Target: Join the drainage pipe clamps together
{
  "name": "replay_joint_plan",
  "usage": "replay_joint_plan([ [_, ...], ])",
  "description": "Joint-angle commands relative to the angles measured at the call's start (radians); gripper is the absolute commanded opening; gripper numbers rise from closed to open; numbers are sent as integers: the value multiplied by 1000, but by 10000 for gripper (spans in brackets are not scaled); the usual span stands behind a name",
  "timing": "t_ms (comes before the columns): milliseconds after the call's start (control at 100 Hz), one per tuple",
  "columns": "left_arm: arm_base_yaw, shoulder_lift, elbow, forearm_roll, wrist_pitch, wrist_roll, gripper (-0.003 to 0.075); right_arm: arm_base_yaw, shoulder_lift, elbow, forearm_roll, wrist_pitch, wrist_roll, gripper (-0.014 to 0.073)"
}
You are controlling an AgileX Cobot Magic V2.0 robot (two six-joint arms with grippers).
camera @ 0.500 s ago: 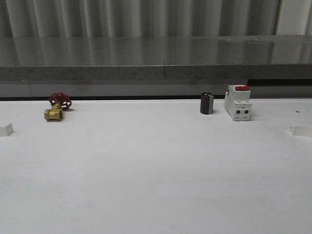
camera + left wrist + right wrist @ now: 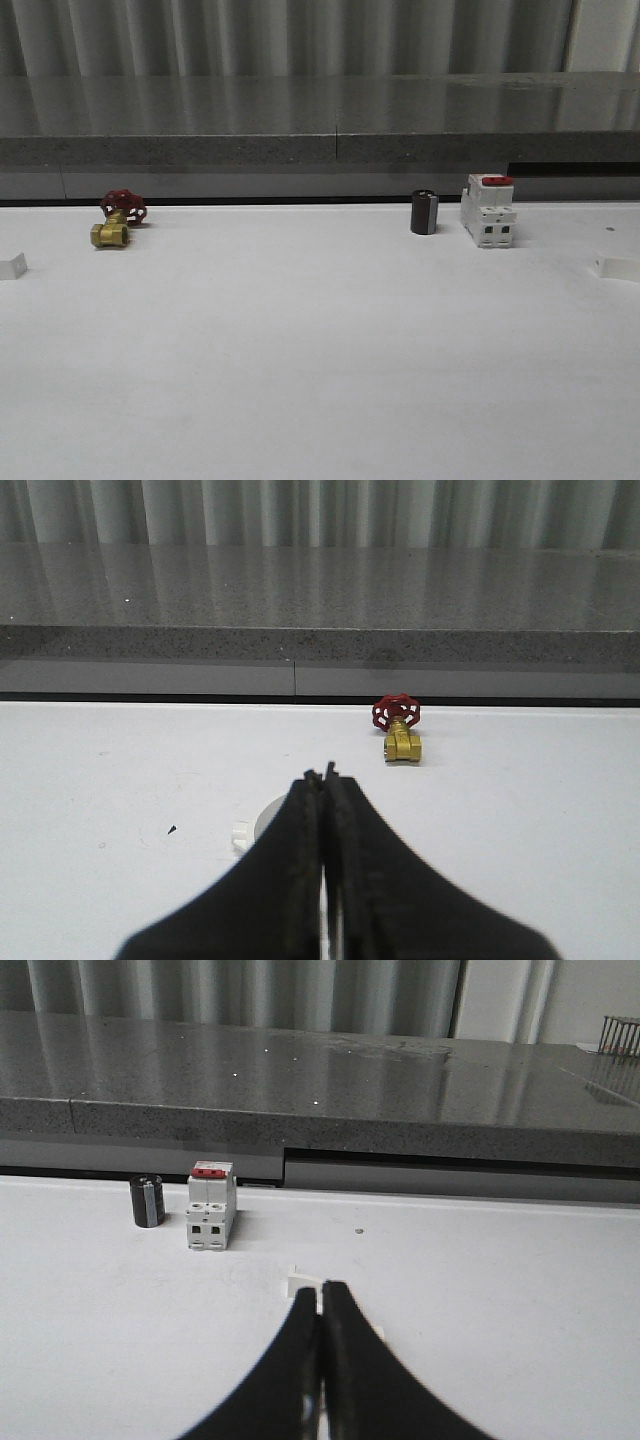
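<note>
Nothing has moved since half a second ago: the white table (image 2: 320, 360) fills the lower frame of the front view, with the white breaker (image 2: 488, 210) and dark cylinder (image 2: 424, 212) right of centre and the brass valve (image 2: 118, 220) at far left. Both grippers are clenched on nothing, left gripper (image 2: 326, 780) and right gripper (image 2: 321, 1290) (fingers pressed together). A white clamp half (image 2: 262, 818) peeks out just behind the left fingers, mid-frame; whether the white piece (image 2: 302, 1280) behind the right fingers is the other, I cannot tell.

Dim, even light; glare on grey ledge (image 2: 330, 120); wrist foreground prob. soft.
</note>
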Motion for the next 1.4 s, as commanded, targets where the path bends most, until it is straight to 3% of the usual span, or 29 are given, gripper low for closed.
replay_joint_plan([
  [0, -1, -31, 35, -9, -79, -2, -20, -3, -22, -16, 1, -86, -2, -68],
  [400, -1, -31, 21, -1, -137, -2, -20, -3, -22, -16, 1, -86, -2, -68],
  [590, -1, 22, -122, 37, 38, -2, -20, -3, -22, -16, 1, -86, -2, -68],
  [920, -1, 362, -439, 33, 320, -2, -20, -3, -22, -16, 1, -86, -2, -68],
  [1230, 1, 732, -593, 18, 377, -10, -17, -3, -22, -16, 1, -86, -2, -68],
  [1300, 1, 829, -631, 18, 387, -10, 24, -3, -22, -16, 1, -86, -2, -68],
  [1390, 1, 953, -688, 18, 400, -10, 186, -3, -22, -16, 1, -86, -2, -68],
])
